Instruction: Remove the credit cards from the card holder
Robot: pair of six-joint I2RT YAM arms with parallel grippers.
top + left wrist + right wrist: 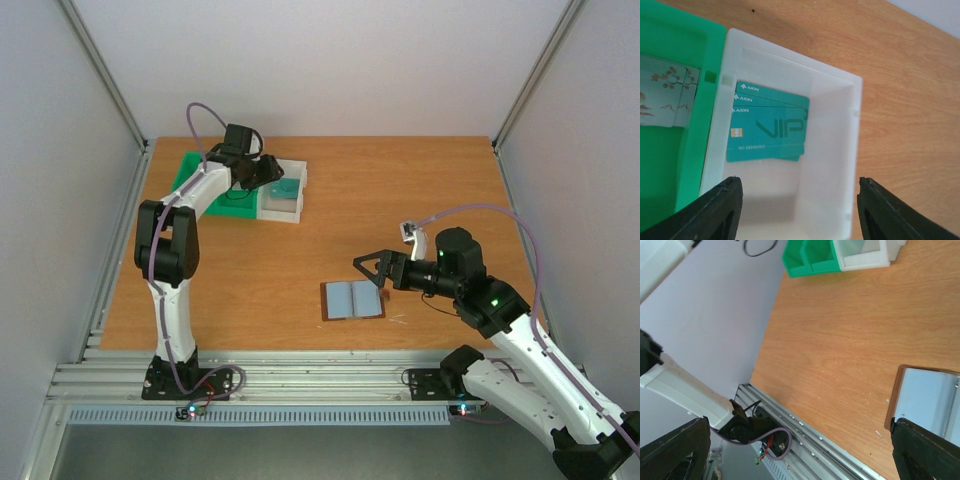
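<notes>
Card holder [352, 299] on wooden table [450, 180], grey walls [300, 60], credit cards [767, 127] in white bin [790, 55], left claw [799, 182], right claw [800, 422] spread, empty

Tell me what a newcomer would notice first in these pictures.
A stack of teal plastic VIP cards lies in the white plastic bin at far left, beside the green bin, with the left gripper open above it. Nearer the middle, the brown folding card holder lies open flat, the open right gripper close by.
</notes>
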